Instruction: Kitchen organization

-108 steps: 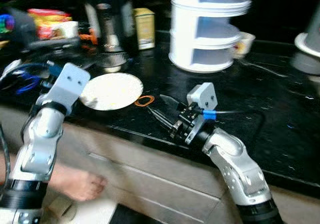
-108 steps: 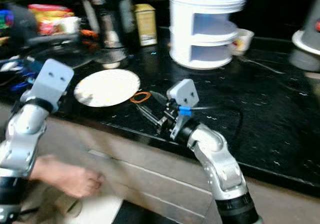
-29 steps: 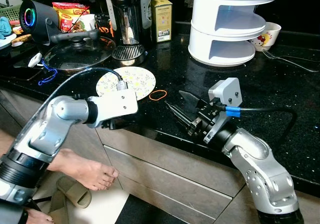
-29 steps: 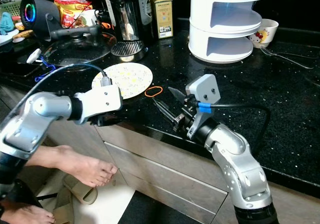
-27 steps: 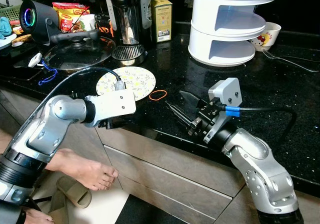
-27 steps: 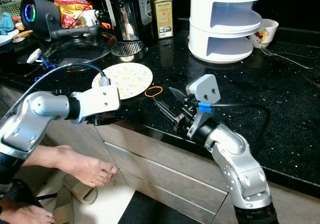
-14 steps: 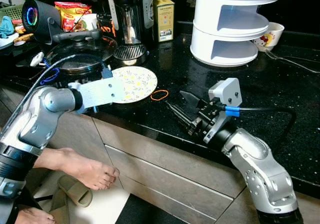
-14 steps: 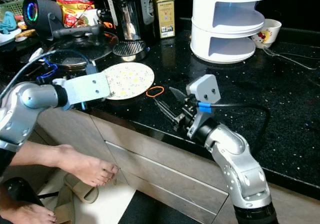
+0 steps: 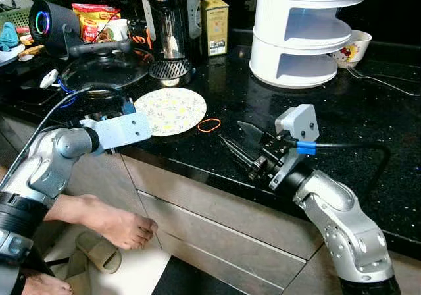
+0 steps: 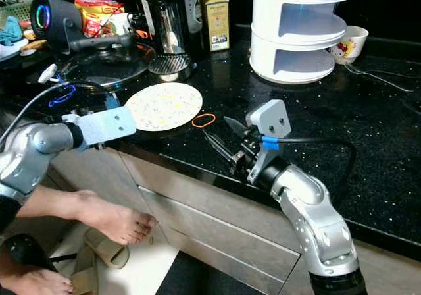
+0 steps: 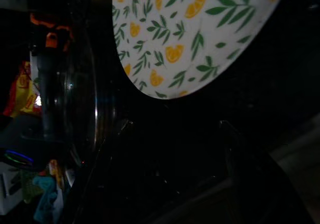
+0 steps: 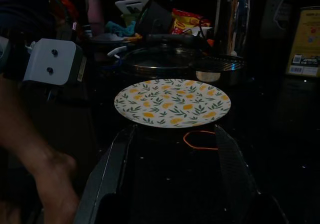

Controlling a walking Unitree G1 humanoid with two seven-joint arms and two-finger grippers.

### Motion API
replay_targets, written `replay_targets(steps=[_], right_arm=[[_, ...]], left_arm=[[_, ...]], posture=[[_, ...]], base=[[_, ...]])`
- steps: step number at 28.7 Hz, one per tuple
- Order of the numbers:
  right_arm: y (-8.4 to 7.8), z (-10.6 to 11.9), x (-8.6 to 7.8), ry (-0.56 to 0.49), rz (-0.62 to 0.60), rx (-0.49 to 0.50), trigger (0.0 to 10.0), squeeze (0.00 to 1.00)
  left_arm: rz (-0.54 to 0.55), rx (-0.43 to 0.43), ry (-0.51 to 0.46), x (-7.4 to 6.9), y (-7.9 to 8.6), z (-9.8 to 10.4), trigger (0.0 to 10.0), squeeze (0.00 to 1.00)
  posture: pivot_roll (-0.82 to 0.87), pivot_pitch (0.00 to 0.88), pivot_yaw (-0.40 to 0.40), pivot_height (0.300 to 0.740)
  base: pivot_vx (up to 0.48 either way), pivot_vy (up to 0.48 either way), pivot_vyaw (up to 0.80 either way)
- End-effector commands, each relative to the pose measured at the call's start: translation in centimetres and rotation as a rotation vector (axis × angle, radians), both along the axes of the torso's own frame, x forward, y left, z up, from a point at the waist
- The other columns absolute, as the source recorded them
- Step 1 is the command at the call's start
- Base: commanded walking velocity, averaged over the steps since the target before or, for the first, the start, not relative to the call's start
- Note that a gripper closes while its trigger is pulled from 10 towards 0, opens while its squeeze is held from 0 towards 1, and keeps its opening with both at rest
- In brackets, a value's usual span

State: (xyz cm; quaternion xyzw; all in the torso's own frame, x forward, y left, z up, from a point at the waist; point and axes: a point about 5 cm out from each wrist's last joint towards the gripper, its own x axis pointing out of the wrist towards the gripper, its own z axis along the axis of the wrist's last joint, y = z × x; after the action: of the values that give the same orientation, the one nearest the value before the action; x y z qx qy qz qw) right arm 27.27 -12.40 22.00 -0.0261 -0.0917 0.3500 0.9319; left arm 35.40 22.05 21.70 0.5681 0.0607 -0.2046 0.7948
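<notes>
A round plate (image 9: 170,110) printed with lemons and leaves lies flat on the black counter (image 9: 368,143), near its front edge. An orange rubber band (image 9: 210,124) lies just right of the plate. My right gripper (image 9: 231,132) hovers low over the counter to the right of the band, pointing at the plate, open and holding nothing. In the right wrist view the plate (image 12: 172,103) and the band (image 12: 200,139) lie ahead of the spread fingers (image 12: 116,164). My left gripper (image 11: 172,126) is at the counter edge left of the plate (image 11: 190,39), open and empty; its wrist block (image 9: 122,129) faces me.
A white tiered rack (image 9: 299,35), coffee machine (image 9: 168,25), yellow box (image 9: 214,17), glass pot lid (image 9: 105,71) and speaker (image 9: 46,20) stand behind. A bowl (image 9: 355,45) and fork (image 9: 381,81) are at the far right. A person's bare foot (image 9: 112,222) and sandal (image 9: 99,252) are on the floor below.
My left arm has swung leftwards from in front of the plate to the counter edge beside it, uncovering the plate. The right arm has stayed put.
</notes>
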Motion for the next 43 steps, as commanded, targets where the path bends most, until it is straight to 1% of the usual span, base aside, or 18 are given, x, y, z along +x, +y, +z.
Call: replay_targets(steps=[1,3,5,7,10,12,15,19,20,21,22,31,39,43], right_arm=[[0.0,0.0,-0.1,0.003,0.0,0.005,10.0,0.0],[0.0,0.0,-0.1,0.003,-0.001,0.004,10.0,0.0],[0.0,0.0,-0.1,0.003,-0.002,0.003,10.0,0.0],[0.0,0.0,-0.1,0.002,-0.002,0.003,10.0,0.0],[0.0,0.1,-0.1,-0.003,-0.006,0.0,10.0,0.0],[-0.2,0.2,-0.1,-0.006,-0.014,-0.004,10.0,0.0],[-0.4,0.3,-0.1,-0.009,-0.023,-0.006,10.0,0.0],[-0.5,0.4,-0.1,-0.011,-0.032,-0.006,10.0,0.0],[-0.5,0.4,-0.1,-0.011,-0.034,-0.007,10.0,0.0],[-0.5,0.4,-0.1,-0.012,-0.035,-0.007,10.0,0.0],[-0.5,0.4,-0.1,-0.012,-0.036,-0.006,10.0,0.0],[-0.6,0.4,0.1,-0.016,-0.045,-0.007,10.0,0.0],[-0.7,0.4,0.1,-0.018,-0.05,-0.011,10.0,0.0],[-0.6,0.4,0.2,-0.017,-0.048,-0.012,10.0,0.0]], left_arm=[[0.002,0.021,0.003,0.4,-0.1,-1.1,10.0,0.0],[0.001,0.014,-0.015,0.5,-0.2,-1.0,10.0,0.0],[-0.012,-0.001,-0.035,0.9,-0.7,-1.1,10.0,0.0],[-0.019,-0.011,-0.034,1.1,-1.0,-1.3,10.0,0.0],[-0.044,-0.049,-0.008,1.7,-1.9,-2.1,10.0,0.0],[-0.072,-0.057,0.022,1.9,-2.4,-2.6,10.0,0.0],[-0.101,-0.051,0.046,2.1,-2.9,-3.1,10.0,0.0],[-0.125,-0.048,0.043,2.3,-3.3,-3.2,10.0,0.0],[-0.129,-0.04,0.045,2.3,-3.4,-3.2,6.4,0.0],[-0.133,-0.034,0.046,2.3,-3.4,-3.2,6.4,0.0],[-0.137,-0.033,0.051,2.4,-3.4,-3.3,0.0,0.0],[-0.149,-0.03,0.079,2.6,-3.1,-3.7,0.0,0.0],[-0.155,-0.023,0.064,2.9,-2.9,-3.4,0.0,0.0],[-0.161,-0.036,0.055,2.9,-3.1,-3.2,0.0,0.0]], posture=[[-0.14,0.097,0.042,0.74],[-0.14,0.097,0.042,0.74],[-0.14,0.096,0.041,0.74],[-0.15,0.094,0.042,0.74],[-0.15,0.092,0.044,0.74],[-0.16,0.091,0.046,0.74],[-0.17,0.089,0.051,0.74],[-0.17,0.087,0.052,0.74],[-0.17,0.086,0.052,0.74],[-0.17,0.086,0.052,0.74],[-0.17,0.085,0.054,0.74],[-0.17,0.076,0.052,0.74],[-0.17,0.065,0.052,0.74],[-0.17,0.059,0.051,0.74]], base=[[0.0,0.0,0.0],[0.0,0.0,0.0],[0.0,0.0,0.0],[0.0,0.0,0.0],[0.0,0.0,0.0],[0.0,0.0,0.0],[0.0,0.0,0.0],[0.0,0.0,0.0],[0.0,0.0,0.0],[0.0,0.0,0.0],[0.0,0.0,0.0],[0.0,0.0,0.0],[0.0,0.0,0.0],[0.0,0.0,0.0]])
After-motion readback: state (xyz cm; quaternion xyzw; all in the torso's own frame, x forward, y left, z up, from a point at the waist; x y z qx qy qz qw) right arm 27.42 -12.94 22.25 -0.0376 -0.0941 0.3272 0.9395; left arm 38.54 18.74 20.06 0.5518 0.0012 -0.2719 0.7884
